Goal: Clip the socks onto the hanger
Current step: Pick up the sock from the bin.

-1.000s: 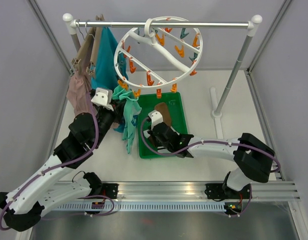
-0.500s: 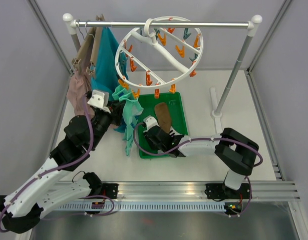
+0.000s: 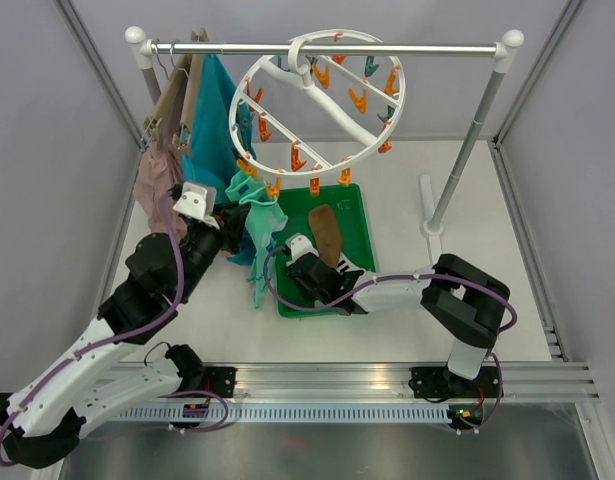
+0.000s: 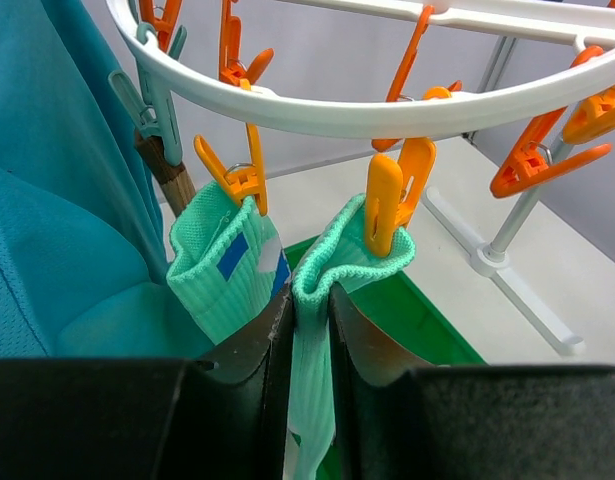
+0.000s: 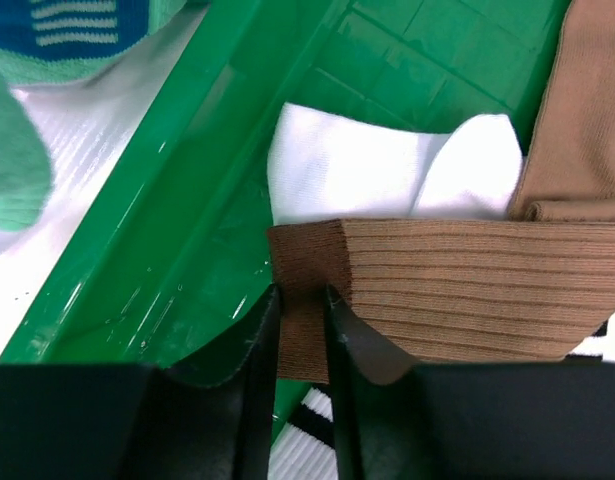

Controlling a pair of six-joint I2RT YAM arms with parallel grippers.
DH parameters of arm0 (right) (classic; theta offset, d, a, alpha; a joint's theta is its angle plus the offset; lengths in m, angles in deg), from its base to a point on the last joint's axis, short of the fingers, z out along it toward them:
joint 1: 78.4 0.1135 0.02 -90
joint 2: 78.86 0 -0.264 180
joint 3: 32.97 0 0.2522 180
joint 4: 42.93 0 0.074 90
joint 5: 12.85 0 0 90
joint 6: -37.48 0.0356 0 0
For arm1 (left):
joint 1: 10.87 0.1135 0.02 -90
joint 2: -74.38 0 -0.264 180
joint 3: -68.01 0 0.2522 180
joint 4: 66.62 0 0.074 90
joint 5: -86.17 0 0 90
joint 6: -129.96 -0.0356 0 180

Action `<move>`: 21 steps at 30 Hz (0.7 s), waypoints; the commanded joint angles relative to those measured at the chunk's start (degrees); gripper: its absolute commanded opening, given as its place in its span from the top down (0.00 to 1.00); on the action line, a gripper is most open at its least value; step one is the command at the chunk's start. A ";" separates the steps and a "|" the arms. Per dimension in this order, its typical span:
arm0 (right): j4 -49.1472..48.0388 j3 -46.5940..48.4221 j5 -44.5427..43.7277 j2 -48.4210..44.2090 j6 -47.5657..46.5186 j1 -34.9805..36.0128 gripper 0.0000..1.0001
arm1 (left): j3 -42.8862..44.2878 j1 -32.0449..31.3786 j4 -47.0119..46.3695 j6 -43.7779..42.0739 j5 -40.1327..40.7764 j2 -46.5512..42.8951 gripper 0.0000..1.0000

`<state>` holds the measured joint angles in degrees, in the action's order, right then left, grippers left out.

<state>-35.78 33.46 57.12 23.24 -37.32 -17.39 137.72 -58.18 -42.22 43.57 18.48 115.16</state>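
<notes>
The round white hanger [image 3: 317, 100] hangs from the rail, with its ring [image 4: 367, 110] close above the left wrist view. Two mint socks [image 3: 259, 235] hang from orange pegs [image 4: 387, 200]. My left gripper [image 4: 309, 300] is shut on the right-hand mint sock [image 4: 352, 255], just below its peg; the other mint sock [image 4: 222, 265] hangs to its left. My right gripper [image 5: 301, 295] is low in the green tray [image 5: 187, 250], closing on the cuff of a brown sock [image 5: 457, 290]. A white sock [image 5: 387, 170] lies under it, and a black-striped cuff [image 5: 307, 440] shows below the fingers.
A second brown sock [image 3: 327, 232] lies in the green tray [image 3: 359, 205]. A large teal garment [image 3: 215, 110] and a pink-beige one [image 3: 159, 185] hang on tan hangers at the rail's left end. The rack's right post [image 3: 467, 140] stands beside the tray.
My right gripper has moved down inside the tray. My left gripper has shifted slightly left at the mint socks.
</notes>
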 commanded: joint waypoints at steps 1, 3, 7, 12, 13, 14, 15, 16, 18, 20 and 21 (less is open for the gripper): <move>-2.09 1.65 -1.32 -0.41 0.88 0.16 0.74 | -0.13 0.29 -0.97 0.43 -0.86 -1.04 0.74; -2.00 1.48 -1.76 -1.20 1.15 0.16 0.82 | -0.22 0.29 -0.88 0.34 -1.30 -1.48 0.74; -1.21 1.04 -3.08 -4.10 1.41 0.16 0.92 | -0.48 0.29 -0.79 0.16 -3.23 -2.71 0.74; -0.34 0.16 -3.35 -8.49 2.38 0.16 0.99 | -2.06 0.29 -3.07 -1.24 -9.99 -4.74 0.74; -0.07 -0.10 -3.52 -10.15 2.55 0.16 0.99 | -2.33 0.29 -3.42 -1.42 -11.13 -5.09 0.74; 0.54 -0.19 -3.61 -11.04 2.81 0.25 1.00 | -2.50 0.29 -4.30 -1.94 -13.32 -5.18 0.74; 1.07 -0.19 -3.78 -12.62 2.99 0.25 1.00 | -2.68 0.29 -4.65 -2.21 -14.56 -5.27 0.74; 1.68 -0.02 -3.87 -13.33 3.08 0.16 1.00 | -2.77 0.29 -5.18 -2.30 -15.70 -5.18 0.73; 3.27 0.07 -4.22 -14.91 3.69 0.16 1.00 | -2.77 0.29 -6.41 -2.74 -18.95 -5.00 0.72; 3.89 -0.72 -4.49 -17.72 4.04 0.16 1.00 | -2.68 0.29 -7.03 -2.91 -21.85 -4.30 0.72; 4.24 -1.16 -4.84 -18.77 4.39 0.16 1.00 | -2.68 0.29 -7.81 -3.09 -22.04 -3.95 0.71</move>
<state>-33.03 33.35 54.08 8.20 -34.80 -17.39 135.12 -58.18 -45.78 42.57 2.72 110.37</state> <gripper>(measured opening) 0.006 0.281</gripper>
